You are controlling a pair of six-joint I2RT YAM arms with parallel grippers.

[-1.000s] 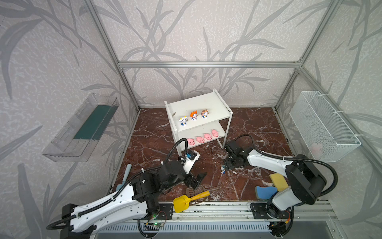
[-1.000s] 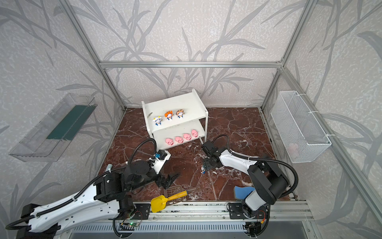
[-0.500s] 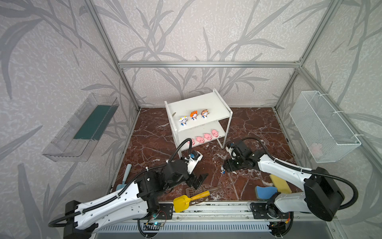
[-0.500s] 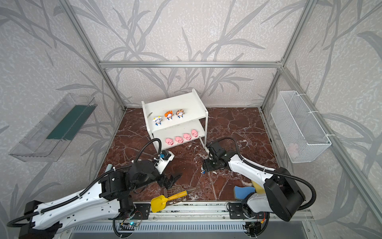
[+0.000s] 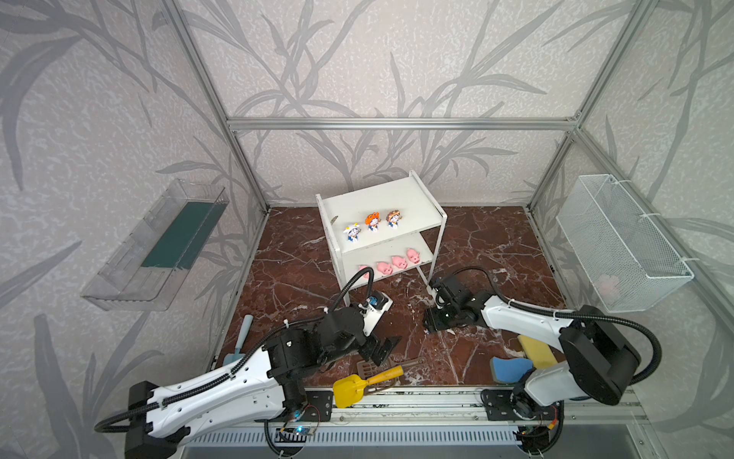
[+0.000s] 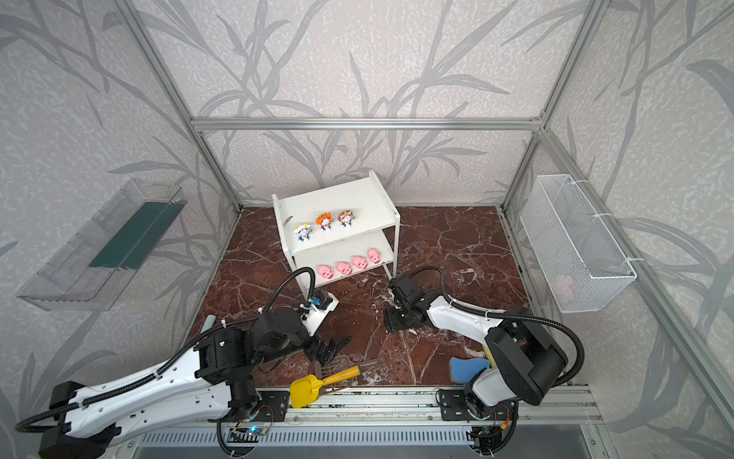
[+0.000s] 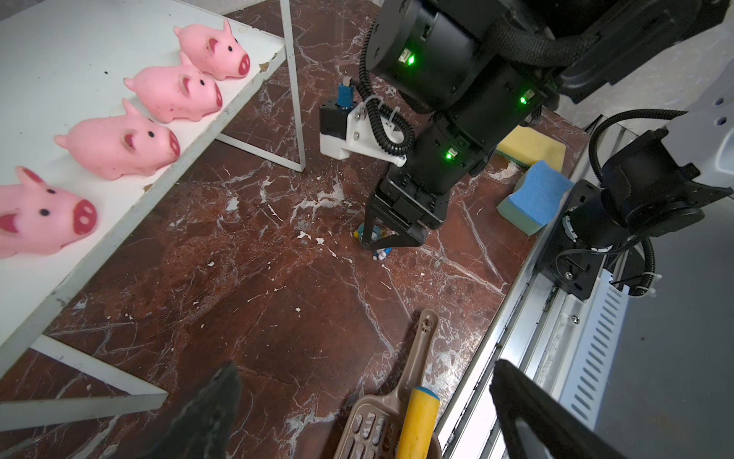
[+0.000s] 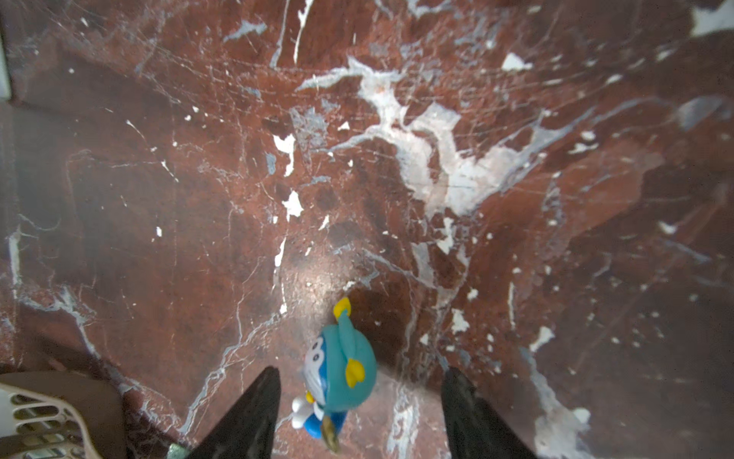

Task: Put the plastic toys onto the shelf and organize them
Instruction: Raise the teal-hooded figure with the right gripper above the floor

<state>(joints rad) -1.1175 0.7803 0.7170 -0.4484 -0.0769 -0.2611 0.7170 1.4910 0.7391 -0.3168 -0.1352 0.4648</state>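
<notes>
The small glossy plastic figurine with a rounded teal hood and yellow tips (image 8: pixel 341 369) lies on the veined red-brown marble-look floor (image 8: pixel 178 179). It sits between the tapered black fingers (image 8: pixel 254 413) of the right gripper (image 5: pixel 432 325), whose jaws stand apart with a gap on each side. Beyond that gripper stands the flat-boarded white shelf (image 5: pixel 405 198), with four smooth pink pigs (image 6: pixel 344 268) below and three big-headed figurines (image 5: pixel 372 222) above. The left gripper (image 7: pixel 363 371) is spread wide and empty.

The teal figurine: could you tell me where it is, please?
In the right wrist view the figurine sits on the floor between the fingers of the right gripper, in front of the shelf.
</notes>
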